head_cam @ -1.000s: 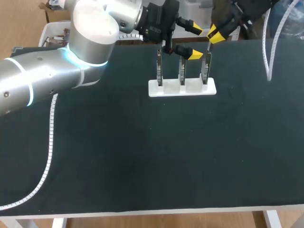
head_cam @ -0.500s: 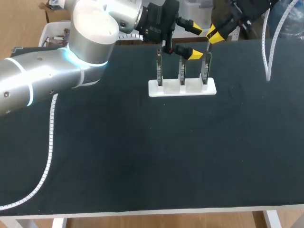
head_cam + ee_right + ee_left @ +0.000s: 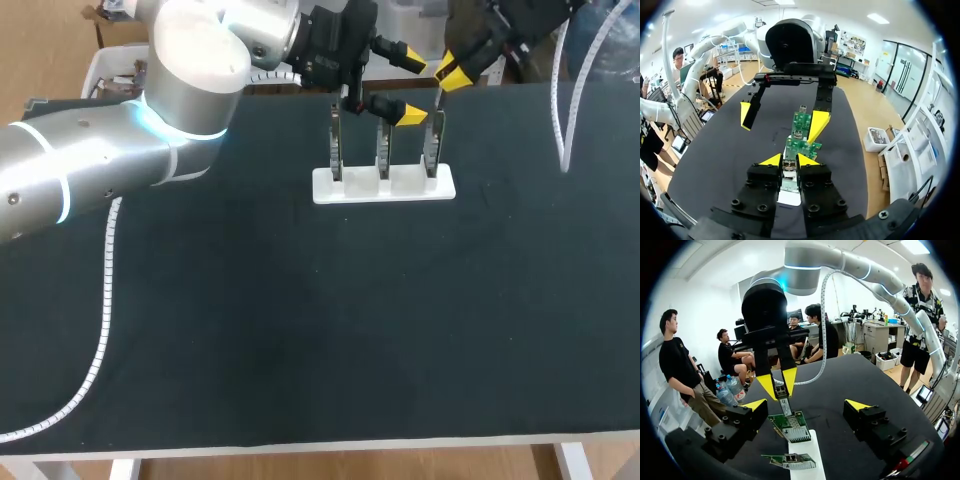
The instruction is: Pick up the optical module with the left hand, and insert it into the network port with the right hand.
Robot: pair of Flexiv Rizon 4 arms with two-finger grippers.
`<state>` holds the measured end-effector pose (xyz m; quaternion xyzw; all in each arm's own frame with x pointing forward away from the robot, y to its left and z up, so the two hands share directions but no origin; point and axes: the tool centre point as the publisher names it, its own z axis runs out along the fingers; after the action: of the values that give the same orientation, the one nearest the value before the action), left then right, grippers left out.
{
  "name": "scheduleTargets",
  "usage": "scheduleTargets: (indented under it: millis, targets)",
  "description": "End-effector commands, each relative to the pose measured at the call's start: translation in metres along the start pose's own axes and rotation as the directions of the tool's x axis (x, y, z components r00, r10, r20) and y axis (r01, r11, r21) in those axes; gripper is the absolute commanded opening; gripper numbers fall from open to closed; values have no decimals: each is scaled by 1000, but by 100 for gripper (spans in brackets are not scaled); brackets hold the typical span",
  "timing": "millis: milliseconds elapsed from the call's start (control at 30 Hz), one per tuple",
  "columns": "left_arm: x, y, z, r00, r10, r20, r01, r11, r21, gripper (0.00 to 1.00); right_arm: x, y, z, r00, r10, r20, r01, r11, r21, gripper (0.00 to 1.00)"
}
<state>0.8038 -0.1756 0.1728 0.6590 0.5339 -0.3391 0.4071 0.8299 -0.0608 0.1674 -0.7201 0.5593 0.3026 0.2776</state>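
A white stand at the table's far side holds three upright circuit boards with network ports. My right gripper hangs over the rightmost board, shut on the small metal optical module, whose end sits at that board's port. The left wrist view shows the module between the right gripper's yellow tips. My left gripper is open, its fingers straddling the tops of the boards with nothing held. The same gripper faces the right one across the stand.
Two other boards stand in the same stand, left of the one in use. A white cable from my left arm trails over the table's left part. Another white cable hangs at the far right.
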Motion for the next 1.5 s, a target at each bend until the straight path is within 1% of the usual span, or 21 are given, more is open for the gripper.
scheduleTargets:
  millis: [33, 367, 433, 500, 533, 800, 1500]
  targets:
    - [-1, 0, 0, 1000, -1, -4, 1, 1000, 0, 100, -2, -8, -3, 1000, -2, -4, 2, 998, -65, 0]
    - [-1, 0, 0, 1000, -1, -4, 1, 1000, 0, 100, -2, -7, -3, 1000, -7, -7, 7, 998, -63, 0]
    - [-1, 0, 0, 1000, -1, -4, 1, 1000, 0, 100, -4, -6, -3, 999, -7, -51, 5, 999, -40, 0]
    - [-1, 0, 0, 1000, -1, -4, 1, 1000, 0, 100, -4, -6, -2, 999, -11, -45, 9, 999, -42, 0]
    - [-1, 0, 0, 1000, -1, -4, 1, 1000, 0, 100, -4, -6, -2, 998, -16, -63, 14, 999, -31, 0]
    - [-1, 0, 0, 1000, -1, -4, 1, 1000, 0, 100, -6, -4, -3, 999, -23, -42, 21, 999, -35, 0]
    - [-1, 0, 0, 1000, -1, -4, 1, 1000, 0, 100, 1, -8, 0, 999, -16, -43, 14, 999, -48, 0]
